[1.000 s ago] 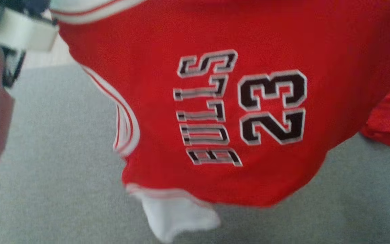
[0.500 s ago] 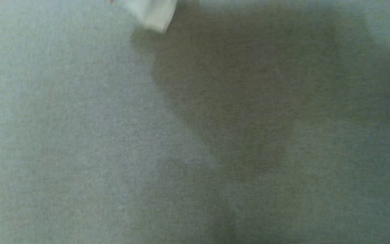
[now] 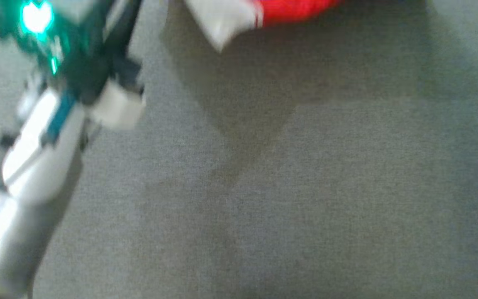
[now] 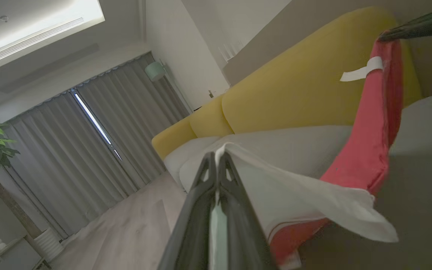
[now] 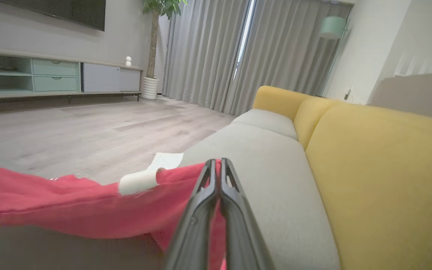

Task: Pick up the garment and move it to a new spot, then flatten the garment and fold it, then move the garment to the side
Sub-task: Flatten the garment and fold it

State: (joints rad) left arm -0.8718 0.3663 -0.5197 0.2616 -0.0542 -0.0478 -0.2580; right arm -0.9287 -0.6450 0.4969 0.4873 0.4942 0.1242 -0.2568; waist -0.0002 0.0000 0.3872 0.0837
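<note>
Two-point hold: pinches garment (image 4: 366,161) in pressed-together left hand (image 4: 218,155) and right hand (image 5: 218,162), stretched over sofa seat (image 5: 268,157). Looks soft, light, floppy; suits edge grips set well apart.

The garment (image 5: 69,210) is red with white trim. The sofa (image 5: 381,168) has a mustard-yellow back and plain pale grey seat cushions. In the right wrist view, the curtains (image 5: 208,56) at twelve o'clock are grey, the floor (image 5: 88,127) is pale wood-grain, and the cabinet (image 5: 54,75) at ten o'clock is mint green.
</note>
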